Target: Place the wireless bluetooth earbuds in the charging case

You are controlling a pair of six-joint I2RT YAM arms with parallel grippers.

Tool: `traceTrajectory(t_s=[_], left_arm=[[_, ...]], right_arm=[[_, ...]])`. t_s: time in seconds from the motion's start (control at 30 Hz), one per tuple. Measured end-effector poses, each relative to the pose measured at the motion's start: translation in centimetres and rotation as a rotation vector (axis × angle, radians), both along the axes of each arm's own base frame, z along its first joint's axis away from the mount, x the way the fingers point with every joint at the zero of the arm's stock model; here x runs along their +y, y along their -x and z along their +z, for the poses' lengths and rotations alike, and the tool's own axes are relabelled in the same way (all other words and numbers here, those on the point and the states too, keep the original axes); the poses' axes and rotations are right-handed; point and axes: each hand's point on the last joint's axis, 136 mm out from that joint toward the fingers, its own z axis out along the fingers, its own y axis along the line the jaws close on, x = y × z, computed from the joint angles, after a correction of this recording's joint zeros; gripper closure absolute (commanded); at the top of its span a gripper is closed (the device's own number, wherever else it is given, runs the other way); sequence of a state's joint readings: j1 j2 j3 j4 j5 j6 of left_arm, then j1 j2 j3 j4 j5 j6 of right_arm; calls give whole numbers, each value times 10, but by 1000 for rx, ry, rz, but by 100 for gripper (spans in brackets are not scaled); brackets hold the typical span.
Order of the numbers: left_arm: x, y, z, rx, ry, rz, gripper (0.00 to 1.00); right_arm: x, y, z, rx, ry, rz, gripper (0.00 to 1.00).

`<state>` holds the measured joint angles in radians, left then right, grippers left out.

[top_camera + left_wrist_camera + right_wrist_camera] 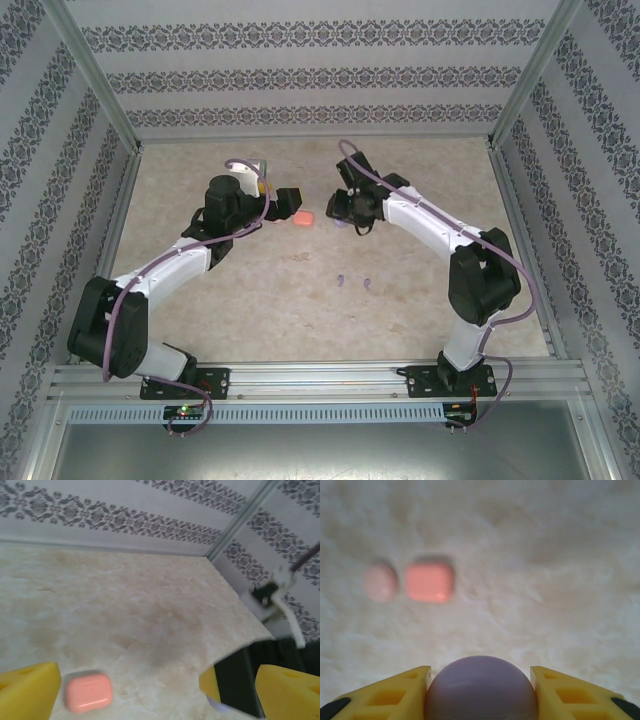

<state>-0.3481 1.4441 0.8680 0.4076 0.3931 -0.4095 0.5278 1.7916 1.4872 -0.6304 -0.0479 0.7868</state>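
pinching a rounded purple thing [481, 692], most likely the purple charging case, your right claw [480, 675] has it between both yellow fingers [385, 695]. just ahead of that claw lies a salmon-pink case [429, 582], shut, with a blurred pink blob [380, 582] beside it that i cannot identify. your left claw [159, 680] is spread wide, the pink case low between its fingers, just beside one. two purple earbuds [341, 281] lie loose behind the right claw, toward the arm bases, well apart from it. you look to be at the case-handling step: next, pass the case to your left claw in the air, then fetch the buds, tiny and easy to flick. the table [250, 300] is mottled beige; patterned walls [300, 80] close it in.
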Motion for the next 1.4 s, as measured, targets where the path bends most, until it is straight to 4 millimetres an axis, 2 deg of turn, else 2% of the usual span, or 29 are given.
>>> traceTrajectory(t_s=[0.13,0.3,0.43,0.73,0.87,1.03,1.4], left_arm=[[-7,-2,0,-23,72,-59,1],[-12,-8,5,-37,186,-118,1],[-17,-14,6,-31,288,-165,7],[-29,-19,-17,55,418,-238,22],[-32,-20,-11,44,438,-267,32],[-36,-21,-4,22,452,-297,39],[-43,-20,-5,26,461,-320,40]], right_arm=[[8,-23,41,-73,-104,-69,62],[14,-38,70,-111,-216,-155,62],[18,-43,76,-103,-286,-228,62],[35,-40,88,-101,-374,-313,62],[42,-37,90,-96,-395,-324,62],[48,-35,93,-95,-409,-326,62],[52,-35,96,-102,-417,-338,62]])
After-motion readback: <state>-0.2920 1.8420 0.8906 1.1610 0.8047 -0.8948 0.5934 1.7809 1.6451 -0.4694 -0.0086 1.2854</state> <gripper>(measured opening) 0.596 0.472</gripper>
